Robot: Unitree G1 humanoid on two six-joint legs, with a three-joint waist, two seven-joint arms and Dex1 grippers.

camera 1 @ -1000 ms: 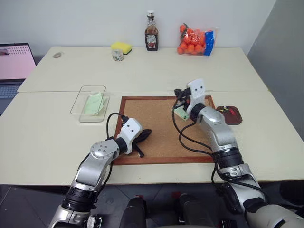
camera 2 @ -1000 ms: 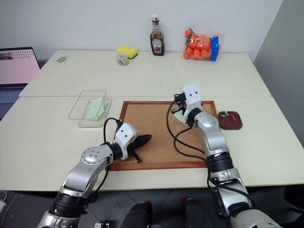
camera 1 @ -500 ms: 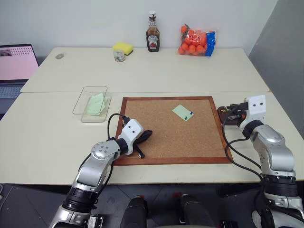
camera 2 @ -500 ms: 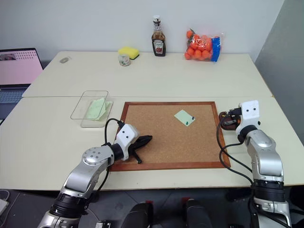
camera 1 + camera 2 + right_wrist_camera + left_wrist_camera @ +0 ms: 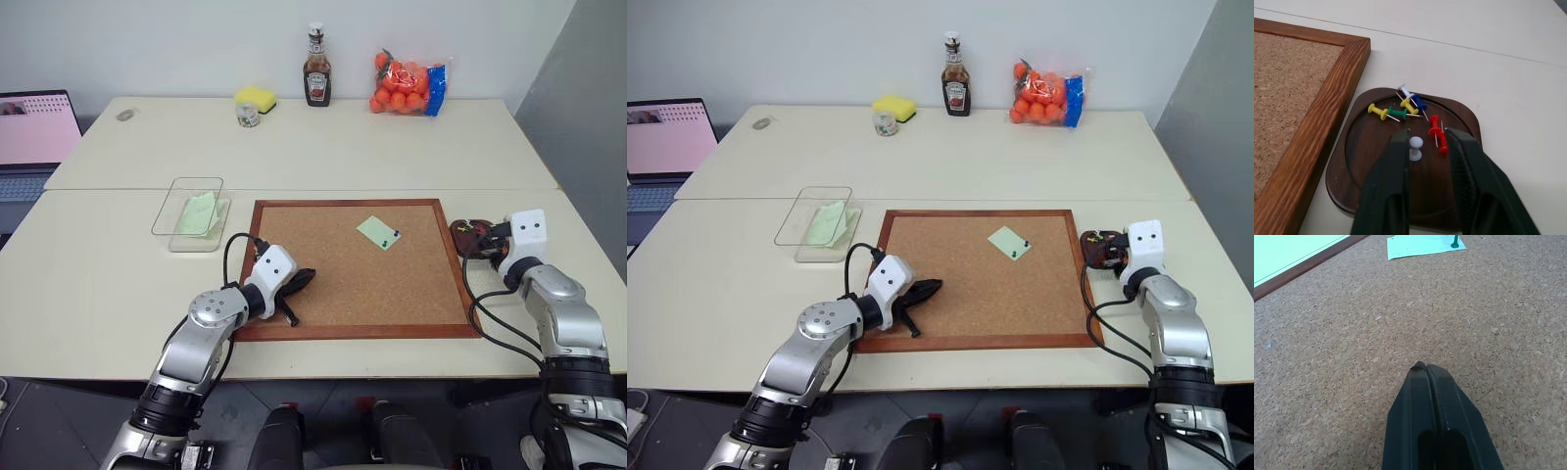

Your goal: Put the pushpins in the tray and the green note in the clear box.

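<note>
The cream table (image 5: 323,147) carries a wood-framed corkboard (image 5: 358,269) in front of the robot. A green note (image 5: 377,232) lies on the cork toward its far right corner, held by a green pin and a dark blue pin at one edge.

Left of the corkboard stands the clear box (image 5: 188,212), with a pale green slip (image 5: 196,213) resting inside it against the near wall.

Just off the corkboard's right edge sits the tray (image 5: 1371,161), a dark brown dish with a low rim. Loose pushpins (image 5: 1410,105) lie in it: two yellow, one green, one blue, two red and a white one toward its far side, plus another white pin (image 5: 1415,148) near the middle.

The right gripper (image 5: 1426,139) hovers over the tray with its fingers parted, the white pin lying between their tips and not clamped. The left gripper (image 5: 1425,368) rests low over the corkboard's near left part, its fingers pressed together on nothing.
</note>
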